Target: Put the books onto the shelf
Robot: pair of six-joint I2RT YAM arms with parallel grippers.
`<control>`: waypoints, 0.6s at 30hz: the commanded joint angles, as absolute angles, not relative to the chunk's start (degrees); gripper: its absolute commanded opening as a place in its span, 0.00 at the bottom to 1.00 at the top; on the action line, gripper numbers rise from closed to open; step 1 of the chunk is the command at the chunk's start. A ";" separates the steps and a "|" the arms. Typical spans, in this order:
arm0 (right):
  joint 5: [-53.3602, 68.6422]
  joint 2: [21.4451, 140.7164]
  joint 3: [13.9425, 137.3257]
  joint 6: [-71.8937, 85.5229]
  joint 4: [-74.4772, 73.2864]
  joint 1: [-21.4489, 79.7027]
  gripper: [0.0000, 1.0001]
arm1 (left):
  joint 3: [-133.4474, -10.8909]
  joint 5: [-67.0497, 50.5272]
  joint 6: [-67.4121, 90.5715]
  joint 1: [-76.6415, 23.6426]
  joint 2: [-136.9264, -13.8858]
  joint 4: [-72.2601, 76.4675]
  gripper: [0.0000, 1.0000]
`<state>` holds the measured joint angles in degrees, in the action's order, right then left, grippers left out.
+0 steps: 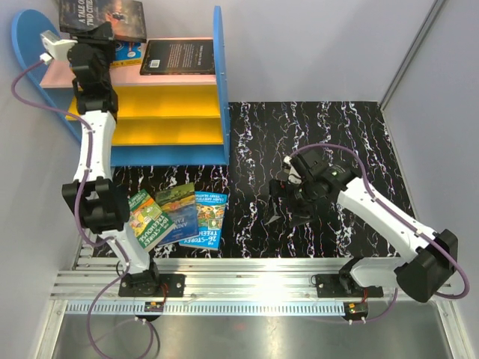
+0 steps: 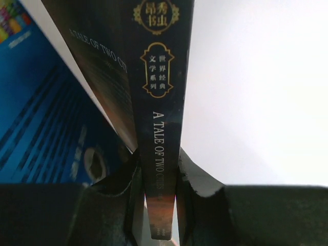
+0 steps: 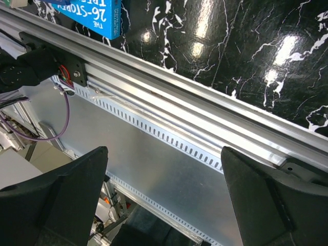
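the left jaws were clamped on the lower spine of a dark book (image 2: pixel 161 128), and its white title, "a tale of two cities", ran up and away from them. the left arm (image 1: pixel 97 142) was stretched up over the shelf (image 1: pixel 219 75), which put the left jaws and their book above the left end of the pink top board (image 1: pixel 58 75); whether the book touched the board could not be told. just to the right of those jaws, under the tilted cover, lay a blue book (image 2: pixel 41 128). to their right, apart from them, a second dark book (image 1: pixel 178 57) lay flat on the same board. three picture books (image 1: pixel 179 213) were fanned on the tabletop (image 1: pixel 314 127), far from the left jaws, close to that arm's base and to the left of the right jaws. the right arm (image 1: pixel 374 209) hung over the tabletop, right of the middle. the right jaws stood wide apart with nothing between them and were tipped toward the metal rail (image 3: pixel 205 118) at the near edge
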<state>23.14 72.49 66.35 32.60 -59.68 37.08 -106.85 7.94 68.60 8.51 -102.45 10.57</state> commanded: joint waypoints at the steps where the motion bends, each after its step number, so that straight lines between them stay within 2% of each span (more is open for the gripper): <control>1: 21.62 73.74 68.82 30.50 -59.68 37.18 1.00 | -118.91 1.51 73.63 12.82 -101.94 18.90 0.00; 4: 21.80 74.88 69.26 30.23 -59.33 37.09 1.00 | -118.92 -2.98 78.20 16.68 -101.52 15.39 0.00; 10: 22.85 76.29 69.08 30.76 -57.48 36.91 1.00 | -110.75 -9.48 82.61 21.44 -97.12 13.46 0.00; 18: 25.05 77.61 68.20 32.16 -55.02 36.91 1.00 | -116.28 -21.80 90.00 21.36 -105.11 13.36 0.00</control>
<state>23.68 77.49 66.85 31.59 -57.39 37.06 -111.35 -14.90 84.31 21.50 -104.29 3.46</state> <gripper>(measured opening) 0.994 0.256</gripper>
